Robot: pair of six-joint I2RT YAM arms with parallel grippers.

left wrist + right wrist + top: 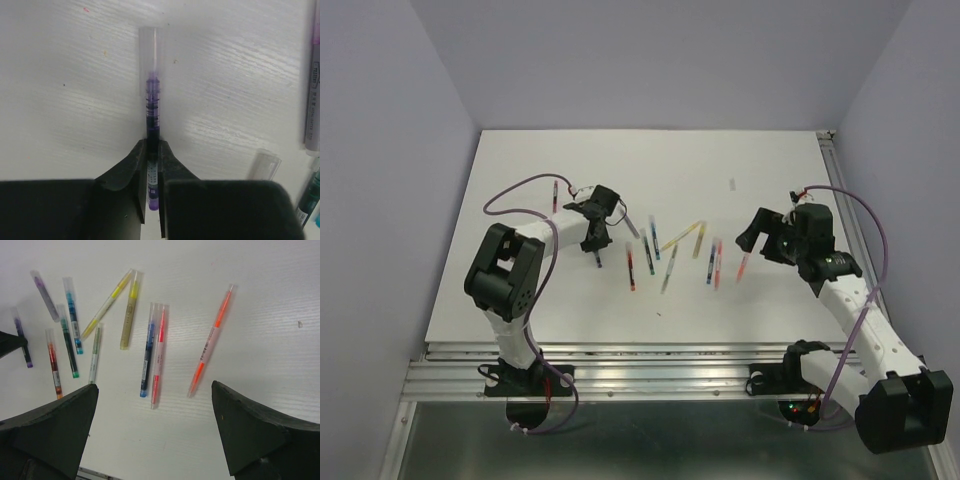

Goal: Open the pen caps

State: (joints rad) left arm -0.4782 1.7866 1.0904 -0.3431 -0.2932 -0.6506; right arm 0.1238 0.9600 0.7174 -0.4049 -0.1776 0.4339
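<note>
My left gripper (153, 148) is shut on the lower barrel of a thin purple pen (152, 112) that lies on the white table. The pen's clear cap (150, 47) sits on its far end, past my fingertips. In the top view the left gripper (596, 232) is at the left end of the pen group. My right gripper (154, 386) is open wide and empty above the table, by the far end of an orange pen (212, 337), with a pink-red pen (158, 352) and a blue pen (147, 352) to its left. In the top view the right gripper (760, 232) is to the right of the pens.
Several more capped pens lie fanned out mid-table: yellow (130, 310), teal (72, 315), dark green (67, 347), red (52, 362), purple (45, 295). The red pen's clear cap (265, 165) lies right of my left fingers. One pen (555, 192) lies apart, far left. The table's front rail (650, 375) is near.
</note>
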